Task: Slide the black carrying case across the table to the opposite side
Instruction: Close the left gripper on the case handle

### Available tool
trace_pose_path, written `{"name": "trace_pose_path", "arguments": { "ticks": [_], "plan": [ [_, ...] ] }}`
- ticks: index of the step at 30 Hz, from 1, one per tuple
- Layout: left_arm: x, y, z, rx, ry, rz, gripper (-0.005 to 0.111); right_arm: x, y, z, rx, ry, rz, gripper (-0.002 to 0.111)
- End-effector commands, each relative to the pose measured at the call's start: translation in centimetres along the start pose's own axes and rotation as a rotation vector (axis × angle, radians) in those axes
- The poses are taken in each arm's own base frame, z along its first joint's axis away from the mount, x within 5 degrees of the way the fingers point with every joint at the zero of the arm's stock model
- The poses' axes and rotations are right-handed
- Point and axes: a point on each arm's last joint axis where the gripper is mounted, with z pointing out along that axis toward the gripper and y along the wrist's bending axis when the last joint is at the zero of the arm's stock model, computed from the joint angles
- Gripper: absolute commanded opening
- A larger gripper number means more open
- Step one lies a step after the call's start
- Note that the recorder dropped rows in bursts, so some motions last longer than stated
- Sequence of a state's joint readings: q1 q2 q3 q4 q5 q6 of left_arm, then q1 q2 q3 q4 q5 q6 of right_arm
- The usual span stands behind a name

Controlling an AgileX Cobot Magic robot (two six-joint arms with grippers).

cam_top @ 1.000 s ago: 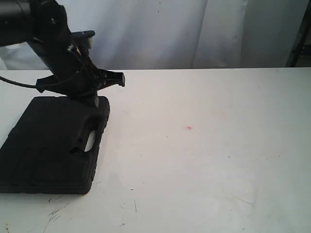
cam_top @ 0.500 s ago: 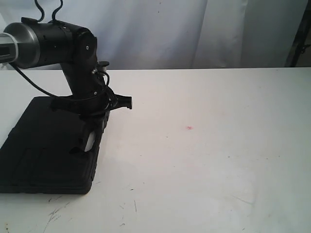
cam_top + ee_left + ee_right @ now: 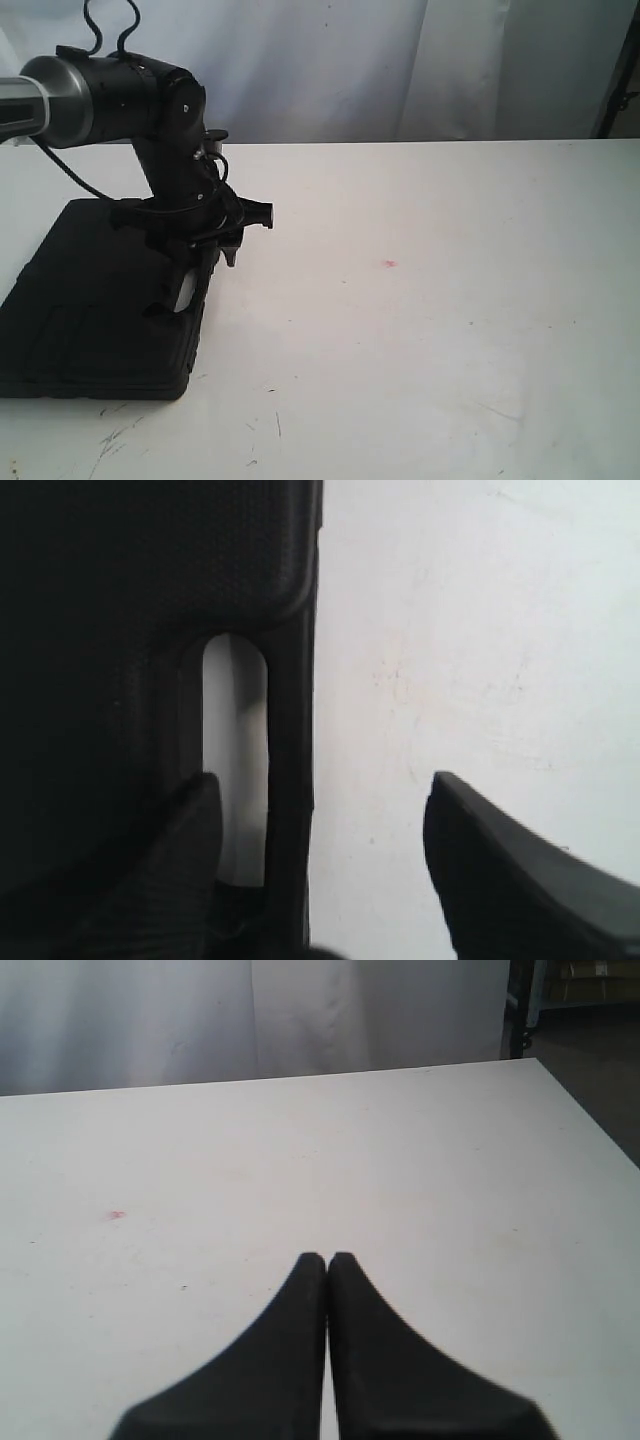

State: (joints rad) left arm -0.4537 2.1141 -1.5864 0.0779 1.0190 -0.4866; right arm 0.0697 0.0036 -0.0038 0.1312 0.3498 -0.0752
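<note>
The black case (image 3: 95, 300) lies flat on the white table (image 3: 430, 330) at the left, its slot handle (image 3: 185, 290) facing the middle. My left gripper (image 3: 215, 258) stands open at that edge. In the left wrist view the left gripper (image 3: 320, 795) straddles the handle bar (image 3: 287, 740): one finger (image 3: 185, 830) is over the slot (image 3: 235, 710), the other finger (image 3: 490, 870) over bare table beside the case. My right gripper (image 3: 327, 1258) is shut on nothing above the table and does not show in the exterior view.
A tiny red spot (image 3: 389, 264) marks the table's middle, also the red spot (image 3: 116, 1215) in the right wrist view. Dark scuffs (image 3: 115, 435) lie near the front left. A white curtain (image 3: 400, 60) hangs behind the far edge; a dark stand (image 3: 620, 90) is at the back right.
The left arm has lowered and opened its gripper onto the case's handle edge. The case has not visibly moved.
</note>
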Motion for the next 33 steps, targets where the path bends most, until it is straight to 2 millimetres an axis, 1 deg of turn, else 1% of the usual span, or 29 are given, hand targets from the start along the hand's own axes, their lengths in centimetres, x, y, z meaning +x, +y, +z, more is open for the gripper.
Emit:
{"name": "trace_pose_path", "arguments": {
  "ticks": [1,5,7,8,16,22,25,28,33],
  "plan": [
    [-0.1,-0.4,0.6,0.008,0.003,-0.006,0.057,0.1,0.0,0.0,0.003,-0.002,-0.011,0.0],
    [-0.4,-0.1,1.0,0.011,-0.004,-0.015,0.057,0.1,0.0,0.0,0.003,-0.002,-0.011,0.0],
    [-0.7,0.5,1.5,0.017,0.008,-0.045,0.057,0.1,0.0,0.0,0.003,-0.002,-0.011,0.0],
    [-0.7,0.9,2.0,0.018,0.027,-0.061,0.057,0.1,0.0,0.0,0.003,-0.002,-0.011,0.0],
    [-0.5,0.3,3.1,0.057,0.064,-0.039,0.057,0.1,0.0,0.0,0.003,-0.002,-0.011,0.0],
    [-0.6,0.3,3.1,0.065,0.055,-0.038,0.056,0.1,0.0,0.0,0.003,-0.002,-0.011,0.0],
    [-0.6,0.2,3.1,0.069,0.055,-0.035,0.053,0.1,0.0,0.0,0.003,-0.002,-0.011,0.0],
    [-0.6,0.1,3.1,0.071,0.051,-0.035,0.053,0.1,0.0,0.0,0.003,-0.002,-0.011,0.0],
    [-0.5,0.1,3.8,0.065,0.065,-0.023,0.053,0.1,0.0,0.0,0.003,-0.002,-0.011,0.0]
  ]
}}
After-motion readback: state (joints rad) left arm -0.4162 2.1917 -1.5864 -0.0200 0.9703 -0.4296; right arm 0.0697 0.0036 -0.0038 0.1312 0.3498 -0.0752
